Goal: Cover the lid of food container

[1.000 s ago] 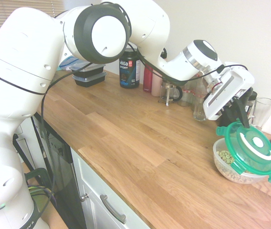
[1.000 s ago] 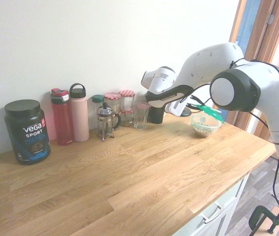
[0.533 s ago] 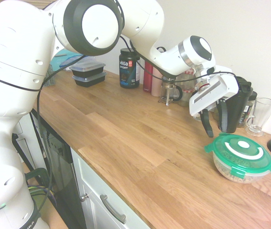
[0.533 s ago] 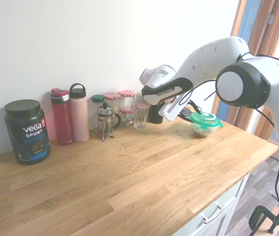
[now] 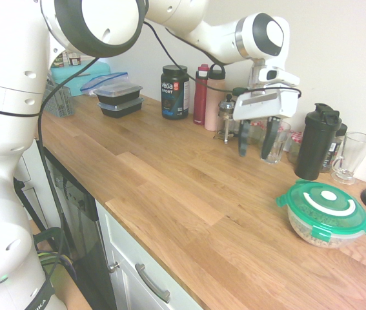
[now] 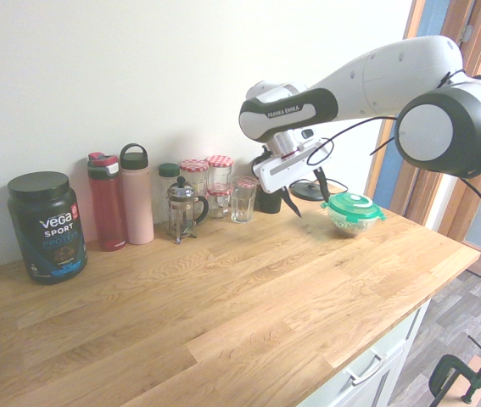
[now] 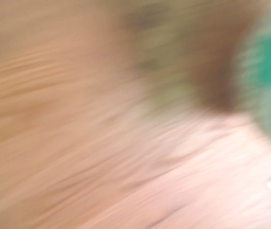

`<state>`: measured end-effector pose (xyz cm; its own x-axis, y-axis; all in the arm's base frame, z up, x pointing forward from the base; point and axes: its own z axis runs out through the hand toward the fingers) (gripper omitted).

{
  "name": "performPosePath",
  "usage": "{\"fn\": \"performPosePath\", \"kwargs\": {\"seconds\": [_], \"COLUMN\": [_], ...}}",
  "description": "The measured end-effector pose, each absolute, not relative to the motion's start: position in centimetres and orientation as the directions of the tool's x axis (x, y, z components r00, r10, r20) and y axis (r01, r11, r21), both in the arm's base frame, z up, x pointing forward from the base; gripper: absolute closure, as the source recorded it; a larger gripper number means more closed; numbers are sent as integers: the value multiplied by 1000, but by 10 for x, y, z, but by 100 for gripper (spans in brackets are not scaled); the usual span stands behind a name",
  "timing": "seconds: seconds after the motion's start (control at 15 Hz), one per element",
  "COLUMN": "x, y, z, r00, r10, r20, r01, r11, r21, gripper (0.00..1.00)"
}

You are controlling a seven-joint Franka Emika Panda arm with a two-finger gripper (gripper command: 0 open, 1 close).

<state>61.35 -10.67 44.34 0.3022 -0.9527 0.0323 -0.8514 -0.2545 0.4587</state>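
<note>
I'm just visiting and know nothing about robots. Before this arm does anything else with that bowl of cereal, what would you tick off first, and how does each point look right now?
1. Green lid lies flat on the food container: ok.
2. All four snap tabs pressed down: cannot tell.
3. Gripper lifted clear of the lid, above bare worktop: ok.
4. Fingers apart, holding nothing: ok.
5. Container upright, no cereal seen spilled around it: ok.
6. Drinking glass and black shaker bottle close behind the gripper, room to move: cannot tell.

A Vega tub (image 5: 174, 92), red bottle (image 6: 107, 201), pink bottle (image 6: 137, 194) and, seemingly, a French press (image 6: 181, 210) line the wall.
</note>
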Motion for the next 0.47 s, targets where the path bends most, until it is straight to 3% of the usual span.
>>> {"fn": "performPosePath", "kwargs": {"seconds": [0.27, 0.47], "x": [605, 587], "y": [-41, -23], "z": [437, 450], "r00": [308, 353], "r10": [-935, -913], "r20": [-178, -206], "r01": [-891, -915], "r11": [-349, -383], "r21": [292, 127], "gripper": [0, 0]}}
